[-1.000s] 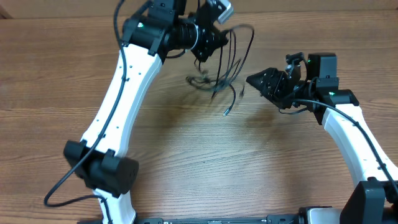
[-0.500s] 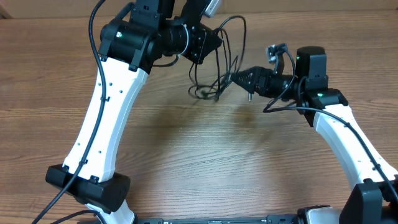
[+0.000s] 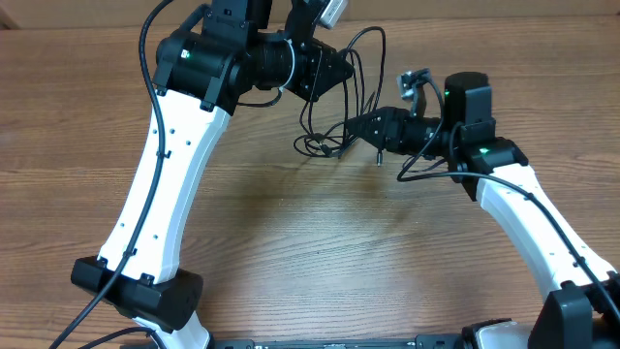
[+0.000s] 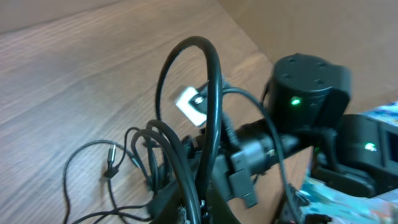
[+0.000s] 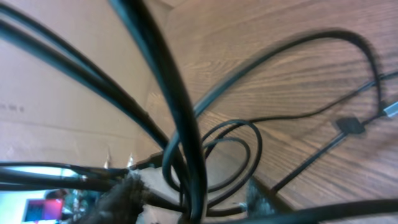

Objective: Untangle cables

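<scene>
Overhead, the cables (image 3: 312,145), thin black loops, hang from the tightly closed left gripper (image 3: 334,70) above the table (image 3: 291,242); the right gripper (image 3: 355,130) reaches among them, its grip impossible to tell; left wrist: 1 small plug (image 4: 111,168) hangs above wood; right wrist: blurred strands, 1 coil (image 5: 231,155).

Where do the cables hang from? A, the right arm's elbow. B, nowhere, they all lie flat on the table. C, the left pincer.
C: seen from overhead, the cables loop down from the shut left pincer toward the table.
</scene>
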Action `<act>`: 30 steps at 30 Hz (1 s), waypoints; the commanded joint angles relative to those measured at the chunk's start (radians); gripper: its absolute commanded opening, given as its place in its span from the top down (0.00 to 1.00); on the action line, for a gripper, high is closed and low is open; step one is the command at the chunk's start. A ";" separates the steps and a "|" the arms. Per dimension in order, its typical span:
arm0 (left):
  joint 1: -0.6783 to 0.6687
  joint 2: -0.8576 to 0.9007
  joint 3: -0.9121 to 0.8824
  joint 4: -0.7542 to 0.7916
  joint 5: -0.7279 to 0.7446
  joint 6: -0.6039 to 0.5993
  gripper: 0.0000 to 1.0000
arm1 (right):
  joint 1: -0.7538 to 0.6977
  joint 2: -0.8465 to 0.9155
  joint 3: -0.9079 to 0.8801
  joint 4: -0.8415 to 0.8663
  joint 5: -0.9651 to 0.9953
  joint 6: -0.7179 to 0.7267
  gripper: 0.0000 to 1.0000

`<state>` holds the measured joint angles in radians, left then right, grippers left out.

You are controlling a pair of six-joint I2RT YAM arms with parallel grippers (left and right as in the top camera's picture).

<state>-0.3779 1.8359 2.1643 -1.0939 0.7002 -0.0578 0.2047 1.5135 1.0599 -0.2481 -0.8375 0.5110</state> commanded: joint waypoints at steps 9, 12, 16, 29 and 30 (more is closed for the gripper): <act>0.062 -0.006 0.011 0.005 0.134 -0.025 0.96 | 0.024 -0.014 0.007 -0.209 0.485 0.065 0.96; 0.125 -0.006 0.011 0.003 0.112 -0.025 0.96 | 0.024 -0.014 0.007 -0.360 0.690 0.065 0.96; 0.240 -0.006 0.011 0.004 0.112 -0.025 0.96 | 0.024 -0.014 0.007 -0.462 0.825 0.057 0.96; 0.332 -0.001 0.011 -0.045 0.019 -0.018 0.72 | 0.024 -0.015 0.007 -0.360 0.399 -0.109 0.96; 0.325 0.002 0.010 -0.068 0.018 -0.004 0.72 | 0.024 -0.015 0.007 -0.334 0.321 -0.137 0.96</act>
<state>-0.0288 1.8439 2.1597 -1.1286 0.7441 -0.0792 0.2295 1.5009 1.0657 -0.6277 -0.2615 0.4911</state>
